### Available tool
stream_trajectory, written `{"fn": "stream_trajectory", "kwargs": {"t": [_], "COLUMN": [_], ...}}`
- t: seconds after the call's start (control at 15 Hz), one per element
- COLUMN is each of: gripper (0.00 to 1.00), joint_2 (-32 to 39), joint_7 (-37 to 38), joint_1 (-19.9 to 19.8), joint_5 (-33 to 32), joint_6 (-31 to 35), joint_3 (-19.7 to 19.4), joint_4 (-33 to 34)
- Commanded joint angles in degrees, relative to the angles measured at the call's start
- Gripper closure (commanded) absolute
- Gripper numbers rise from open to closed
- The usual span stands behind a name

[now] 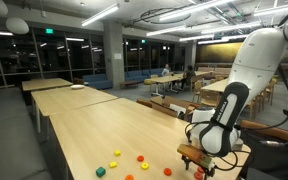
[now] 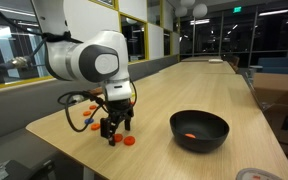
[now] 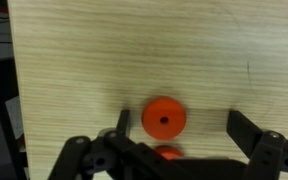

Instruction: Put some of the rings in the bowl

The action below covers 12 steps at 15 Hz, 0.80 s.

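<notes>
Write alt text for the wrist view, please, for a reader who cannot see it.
An orange ring with a small centre hole lies flat on a pale wooden table, between the open fingers of the robot's hand. A second orange piece is partly hidden by the hand near the bottom edge.

**A:** What sits on the worktop (image 2: 184,88)?

**B:** I see a black bowl (image 2: 212,124) near one end. Little orange rings (image 2: 127,141) lie flat on the light wood, apart from it.

**A:** Anything else?

**B:** Yes. In an exterior view, yellow pieces (image 1: 117,153) and a small green block (image 1: 100,171) lie near the rings.
</notes>
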Motion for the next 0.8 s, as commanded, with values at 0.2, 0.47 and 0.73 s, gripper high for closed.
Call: {"fn": "stream_trajectory", "kwargs": {"t": [0.2, 0.47, 0.73], "gripper": [0.00, 0.00, 0.00], "joint_2": [-0.65, -0.78, -0.92], "joint_7": [1.67, 1.87, 1.54], "joint_1": [3.20, 3.98, 4.18], "joint_5": [-1.49, -2.12, -2.26], "joint_6": [1.88, 1.70, 1.94], "joint_3": [-2.93, -3.99, -4.35], "joint_4": [-0.90, -0.63, -0.62]}}
